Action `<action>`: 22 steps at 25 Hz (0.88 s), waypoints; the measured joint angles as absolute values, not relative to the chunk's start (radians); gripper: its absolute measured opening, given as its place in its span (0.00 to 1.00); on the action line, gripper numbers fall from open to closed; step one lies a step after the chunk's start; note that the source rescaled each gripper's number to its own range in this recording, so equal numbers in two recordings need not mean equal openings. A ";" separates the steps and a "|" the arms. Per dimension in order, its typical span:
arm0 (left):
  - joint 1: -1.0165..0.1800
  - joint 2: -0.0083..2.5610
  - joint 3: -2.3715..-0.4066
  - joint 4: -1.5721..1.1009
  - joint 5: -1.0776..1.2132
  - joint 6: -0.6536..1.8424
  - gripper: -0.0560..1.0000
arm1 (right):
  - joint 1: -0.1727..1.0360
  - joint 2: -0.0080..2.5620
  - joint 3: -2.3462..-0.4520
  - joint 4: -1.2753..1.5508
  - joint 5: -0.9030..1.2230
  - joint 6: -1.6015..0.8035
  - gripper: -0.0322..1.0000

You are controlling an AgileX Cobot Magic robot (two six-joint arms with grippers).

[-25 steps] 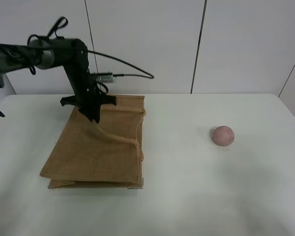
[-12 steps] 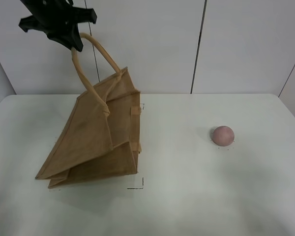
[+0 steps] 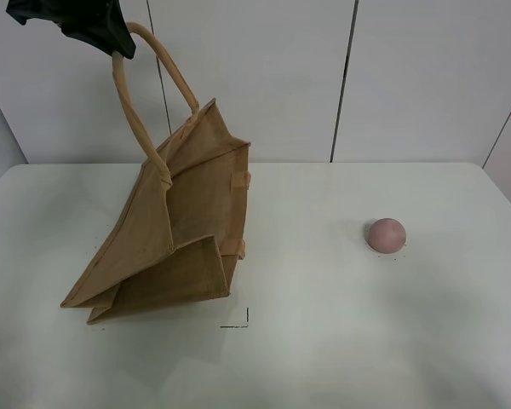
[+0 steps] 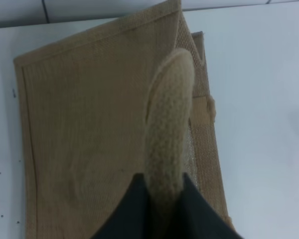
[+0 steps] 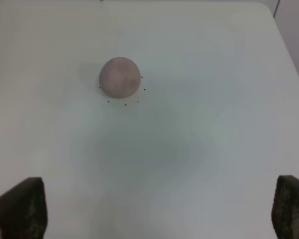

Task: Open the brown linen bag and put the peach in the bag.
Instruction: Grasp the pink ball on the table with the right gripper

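Note:
The brown linen bag (image 3: 183, 230) hangs tilted by one loop handle (image 3: 134, 111), its bottom edge resting on the white table (image 3: 324, 341) at the left. My left gripper (image 3: 119, 47) is shut on that handle high above the table; the left wrist view shows the handle (image 4: 169, 114) pinched between the dark fingers (image 4: 127, 216), with the bag (image 4: 84, 119) below. The peach (image 3: 386, 234) sits on the table at the right, apart from the bag. My right gripper (image 5: 157, 211) is open and empty, hovering short of the peach (image 5: 119, 76). It is out of the high view.
A small black corner mark (image 3: 243, 321) lies on the table near the bag's front corner. White wall panels (image 3: 255, 77) stand behind the table. The table's right edge (image 3: 504, 192) is beyond the peach.
The bag lay flat a second ago. My left gripper has pulled its handle up and to the left, and the bag now stands higher and more opened than half a second ago. The peach is unmoved.

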State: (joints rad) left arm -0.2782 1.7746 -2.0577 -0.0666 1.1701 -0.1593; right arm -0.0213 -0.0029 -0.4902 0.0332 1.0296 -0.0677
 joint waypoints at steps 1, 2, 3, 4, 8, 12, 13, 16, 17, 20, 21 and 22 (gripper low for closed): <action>-0.278 1.775 -2.058 -0.069 1.170 -0.159 0.06 | -0.021 -0.003 -0.490 0.033 1.030 -0.068 1.00; -0.278 1.775 -2.058 -0.071 1.171 -0.159 0.06 | -0.021 -0.003 -0.490 0.033 1.030 -0.068 1.00; -0.278 1.775 -2.058 -0.071 1.171 -0.159 0.06 | -0.021 -0.003 -0.490 0.033 1.030 -0.068 1.00; -0.278 1.775 -2.058 -0.071 1.171 -0.159 0.06 | -0.021 -0.003 -0.490 0.033 1.030 -0.068 1.00; -0.278 1.775 -2.058 -0.073 1.171 -0.159 0.06 | -0.021 -0.003 -0.490 0.033 1.030 -0.068 1.00; -0.278 1.766 -2.058 -0.073 1.171 -0.159 0.06 | -0.021 0.048 -0.490 0.033 1.030 -0.068 1.00; -0.278 1.764 -2.058 -0.073 1.171 -0.159 0.06 | -0.021 0.080 -0.490 0.033 1.030 -0.068 1.00; -0.278 1.756 -2.058 -0.073 1.171 -0.159 0.06 | -0.021 0.227 -0.504 0.037 1.019 -0.068 1.00; -0.278 1.756 -2.058 -0.073 1.171 -0.159 0.06 | -0.021 0.280 -0.515 0.045 1.008 -0.068 1.00; -0.278 1.756 -2.058 -0.074 1.171 -0.159 0.06 | -0.021 0.501 -0.576 0.059 0.957 -0.069 1.00; -0.278 1.756 -2.058 -0.074 1.171 -0.159 0.06 | -0.021 0.569 -0.602 0.059 0.937 -0.071 1.00; -0.278 1.756 -2.058 -0.074 1.171 -0.159 0.06 | -0.021 0.639 -0.626 0.060 0.920 -0.074 1.00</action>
